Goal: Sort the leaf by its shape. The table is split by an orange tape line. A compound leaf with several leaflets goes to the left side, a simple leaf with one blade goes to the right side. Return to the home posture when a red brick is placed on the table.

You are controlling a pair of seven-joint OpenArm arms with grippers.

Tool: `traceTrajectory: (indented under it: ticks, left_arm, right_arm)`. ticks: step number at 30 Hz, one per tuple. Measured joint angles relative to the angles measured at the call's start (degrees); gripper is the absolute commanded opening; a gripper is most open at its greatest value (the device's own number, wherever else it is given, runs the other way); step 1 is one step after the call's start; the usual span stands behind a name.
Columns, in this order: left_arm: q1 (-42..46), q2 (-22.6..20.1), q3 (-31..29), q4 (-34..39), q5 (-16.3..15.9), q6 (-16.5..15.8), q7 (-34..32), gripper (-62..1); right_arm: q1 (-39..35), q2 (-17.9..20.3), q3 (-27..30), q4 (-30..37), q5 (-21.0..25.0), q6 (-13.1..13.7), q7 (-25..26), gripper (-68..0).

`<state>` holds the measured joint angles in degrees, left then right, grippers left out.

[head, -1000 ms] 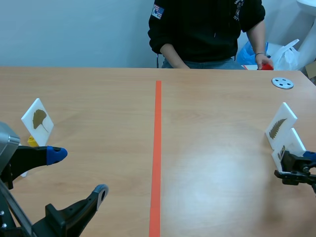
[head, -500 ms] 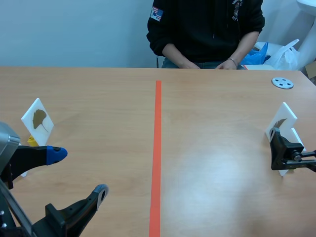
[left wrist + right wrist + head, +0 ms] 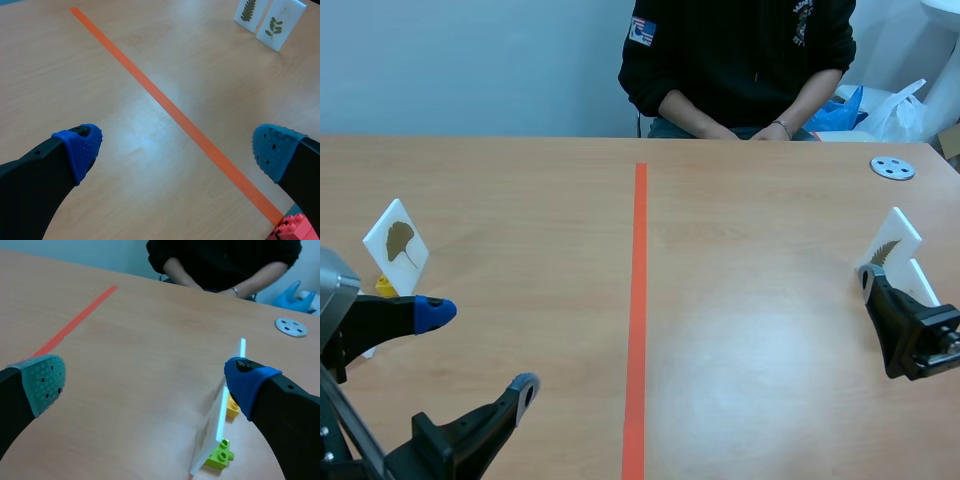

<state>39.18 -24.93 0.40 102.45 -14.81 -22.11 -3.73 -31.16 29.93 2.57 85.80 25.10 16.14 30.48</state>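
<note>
**Right arm poised at a leaf card**

Right wrist view: our right gripper (image 3: pixel 145 382) has its fingers wide and holds nothing. A white card (image 3: pixel 214 431), seen edge-on on a green brick (image 3: pixel 221 454), stands just inside the blue-padded finger. We cannot tell whether they touch.

Left wrist view: our left gripper (image 3: pixel 177 150) hangs over the bench (image 3: pixel 75 60), fingers wide and empty, with the tape line (image 3: pixel 165 102) beneath. Far across stand a fern card (image 3: pixel 248 11) and a sprig card (image 3: pixel 280 25) with several leaflets, which is probably the white card at our right fingers. A reddish studded block (image 3: pixel 295 229) shows beside one finger. We cannot tell if it is the signal brick.

Scene view: both those cards stand on the right side, and a ginkgo card (image 3: pixel 397 243) stands on the left.

We judge that the grasp is in hand. Next we would centre the fingers round the card, close them, and carry it left across the line.
</note>
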Motion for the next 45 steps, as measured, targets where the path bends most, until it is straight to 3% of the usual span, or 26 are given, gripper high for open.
traceTrajectory:
  ticks: [11,17,45]
  left_arm:
    - [0.0,0.0,0.0,0.0,0.0,0.0,0.0,1.4]
    - [0.0,0.0,0.0,0.0,0.0,0.0,0.0,1.4]
    - [0.0,0.0,0.0,0.0,0.0,0.0,-1.3,1.4]
  right_arm:
    - [-7.8,0.4,0.0,11.3,0.0,1.9,-3.7,0.4]
    - [-8.7,0.4,0.0,11.6,0.0,3.8,-3.6,0.4]
    - [-8.7,0.4,0.0,11.6,0.0,3.8,-3.6,0.4]
